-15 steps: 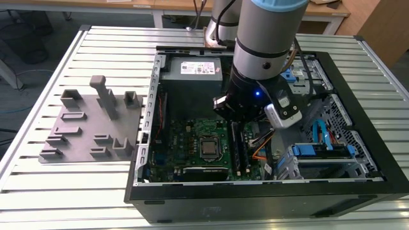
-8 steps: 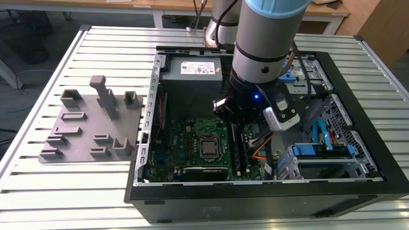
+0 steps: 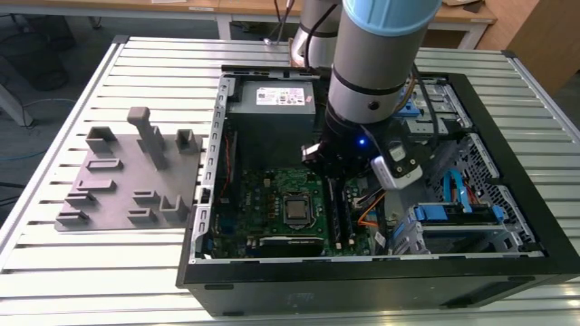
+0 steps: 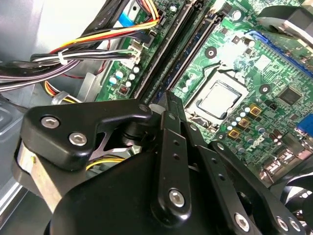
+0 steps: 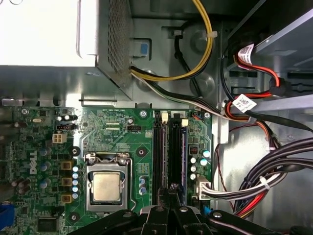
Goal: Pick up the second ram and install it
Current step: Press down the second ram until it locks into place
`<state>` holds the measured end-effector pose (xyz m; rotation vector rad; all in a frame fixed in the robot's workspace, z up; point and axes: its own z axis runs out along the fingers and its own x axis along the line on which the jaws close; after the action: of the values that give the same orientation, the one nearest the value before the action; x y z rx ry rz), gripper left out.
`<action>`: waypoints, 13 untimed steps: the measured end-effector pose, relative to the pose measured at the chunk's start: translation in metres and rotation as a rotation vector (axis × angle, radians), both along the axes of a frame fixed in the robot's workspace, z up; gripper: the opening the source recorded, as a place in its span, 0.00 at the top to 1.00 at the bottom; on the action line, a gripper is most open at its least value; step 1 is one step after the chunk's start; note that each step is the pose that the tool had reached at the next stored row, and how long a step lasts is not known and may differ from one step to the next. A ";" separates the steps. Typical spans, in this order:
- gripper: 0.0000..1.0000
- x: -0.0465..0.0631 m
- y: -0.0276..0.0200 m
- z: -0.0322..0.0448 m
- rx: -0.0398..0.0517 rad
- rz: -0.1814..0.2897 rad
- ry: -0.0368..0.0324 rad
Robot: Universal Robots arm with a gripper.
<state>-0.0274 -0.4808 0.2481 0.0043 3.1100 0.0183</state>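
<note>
Fingers (image 5: 172, 198) closed, tips pressing the second ram (image 5: 175, 156) seated in its motherboard slot.

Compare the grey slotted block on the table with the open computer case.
The block is grey and low; the computer case is black and far larger. The block lies at the exterior view's left, away from the arm; the case holds a motherboard, and the arm reaches into it. Both rest on the slatted metal table.
</note>
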 end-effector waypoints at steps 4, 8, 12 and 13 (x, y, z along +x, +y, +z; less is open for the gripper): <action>0.89 0.000 0.0001 -0.0023 0.0000 0.000 0.0000; 0.89 0.000 0.0029 -0.0044 0.0002 0.000 0.0000; 0.89 0.000 0.0077 -0.0069 0.0008 0.000 0.0000; 0.89 0.000 0.0086 -0.0075 0.0008 0.000 0.0000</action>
<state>-0.0274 -0.4722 0.2406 0.0043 3.1100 0.0194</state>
